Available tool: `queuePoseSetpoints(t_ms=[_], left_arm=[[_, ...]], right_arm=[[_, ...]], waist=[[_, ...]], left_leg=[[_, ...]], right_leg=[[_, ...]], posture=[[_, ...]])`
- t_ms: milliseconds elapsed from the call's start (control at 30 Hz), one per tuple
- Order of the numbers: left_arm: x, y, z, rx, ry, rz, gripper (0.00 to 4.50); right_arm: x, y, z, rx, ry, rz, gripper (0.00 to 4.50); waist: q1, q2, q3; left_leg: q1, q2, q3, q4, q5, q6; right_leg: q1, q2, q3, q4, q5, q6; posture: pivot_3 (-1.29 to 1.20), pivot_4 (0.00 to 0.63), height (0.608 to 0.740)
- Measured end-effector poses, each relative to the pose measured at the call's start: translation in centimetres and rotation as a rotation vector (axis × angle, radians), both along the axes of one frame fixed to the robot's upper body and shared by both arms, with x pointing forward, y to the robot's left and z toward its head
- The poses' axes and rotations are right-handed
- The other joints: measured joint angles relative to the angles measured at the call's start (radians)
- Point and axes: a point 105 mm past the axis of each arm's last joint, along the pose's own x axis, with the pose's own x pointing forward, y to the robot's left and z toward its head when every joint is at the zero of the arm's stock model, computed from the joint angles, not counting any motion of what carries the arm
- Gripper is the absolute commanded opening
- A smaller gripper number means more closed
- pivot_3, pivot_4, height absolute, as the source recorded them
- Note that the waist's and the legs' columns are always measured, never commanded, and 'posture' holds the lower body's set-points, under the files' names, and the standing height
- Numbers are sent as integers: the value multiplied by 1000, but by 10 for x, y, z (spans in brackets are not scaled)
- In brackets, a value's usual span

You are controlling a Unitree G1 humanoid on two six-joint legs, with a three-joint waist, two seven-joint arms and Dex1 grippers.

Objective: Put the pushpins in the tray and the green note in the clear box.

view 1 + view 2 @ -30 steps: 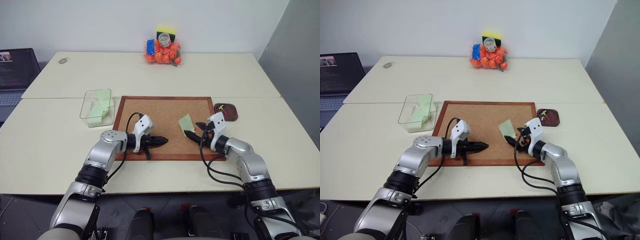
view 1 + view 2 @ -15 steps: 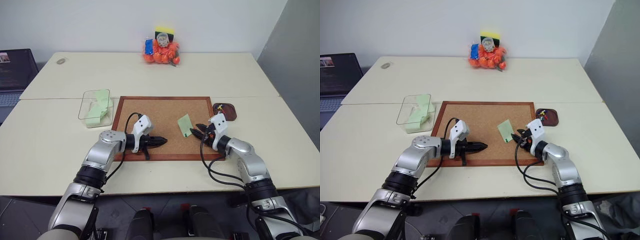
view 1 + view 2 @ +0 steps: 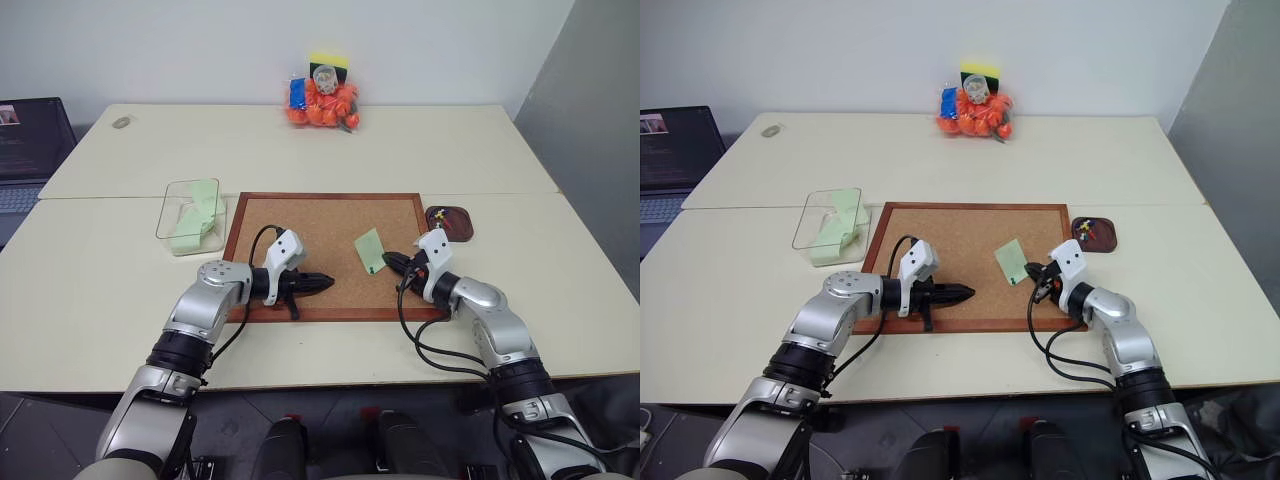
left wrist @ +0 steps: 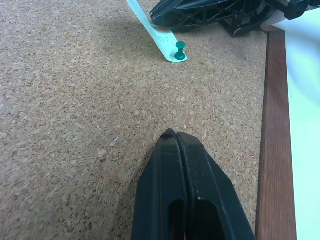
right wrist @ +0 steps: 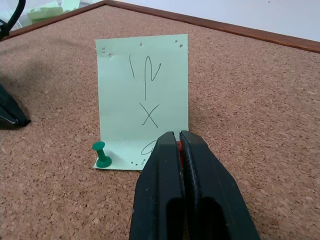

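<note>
Head views: the green note (image 3: 369, 250) lies on the corkboard (image 3: 300, 225), right of centre. The right pincer (image 3: 390, 262) sits at the note's near right corner, and the left pincer (image 3: 326, 282) rests clamped shut and empty on the cork. The clear box (image 3: 190, 212) stands left of the board, the tray (image 3: 452, 221) at its far right.

Left wrist view: a green pushpin (image 4: 179, 49) pins the note's corner.

Right wrist view: the jaws are closed on a red pushpin (image 5: 179, 145).

Judged step: pull this pin straight out, then carry it to the tray.

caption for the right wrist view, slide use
Right gripper shut on a red pushpin at the green note, green pushpin beside.
</note>
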Motion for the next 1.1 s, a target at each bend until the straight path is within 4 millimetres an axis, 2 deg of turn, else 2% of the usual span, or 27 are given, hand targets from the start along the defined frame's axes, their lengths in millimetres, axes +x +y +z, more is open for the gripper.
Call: queuePoseSetpoints(t_ms=[200, 333, 400, 467, 567, 667, 733, 1100], left_arm=[[-2, -1, 0, -1, -3, -3, 0], [-2, 0, 0, 1, -5, -3, 0], [-2, 0, 0, 1, -7, -2, 0], [-2, 0, 0, 1, -6, -2, 0], [-3, 0, 1, 1, -2, -3, 0], [-2, 0, 1, 1, -1, -3, 0], [-2, 0, 1, 1, -1, -4, 0], [-2, 0, 1, 2, 3, -7, 0]], right_arm=[[-2, -5, 41, 123, -108, -10, 51], [1, -16, 48, 101, -129, -66, 51], [11, -31, 49, 93, -124, -176, 51], [30, -59, 50, 75, -122, -364, 51], [44, -90, 57, 60, -132, -529, 51], [53, -109, 51, 21, -106, -620, 51], [56, -114, 44, 11, -71, -646, 51], [63, -124, 29, 25, 5, -698, 2251]], waist=[[0, 0, 0], [0, 0, 0], [0, 0, 0], [0, 0, 0], [0, 0, 0], [0, 0, 0], [0, 0, 0], [0, 0, 0]], left_leg=[[0, 0, 0, 0, 0, 0], [0, 0, 0, -1, 0, 0], [-1, 0, 1, -1, 0, 0], [-1, 0, 1, -1, 0, 0], [-1, 0, 1, -1, 0, 0], [-1, 0, 2, -2, 0, 0], [-1, 0, 2, -2, 0, 0], [-1, 0, 2, -2, 0, 0]], right_leg=[[0, 0, 0, 0, 0, 0], [-1, 0, 0, 0, 0, 0], [-2, 0, 1, 0, 0, 0], [-2, 0, 1, 0, 0, 0], [-2, 0, 1, 0, -1, -1], [-3, 0, 1, 0, -1, -1], [-3, 0, 2, 0, -1, -1], [-2, 0, 2, 0, -1, -1]], posture=[[0, 150, 740], [0, 150, 740], [0, 150, 740], [0, 150, 740], [0, 150, 740], [0, 150, 740], [0, 150, 740], [0, 150, 740]])
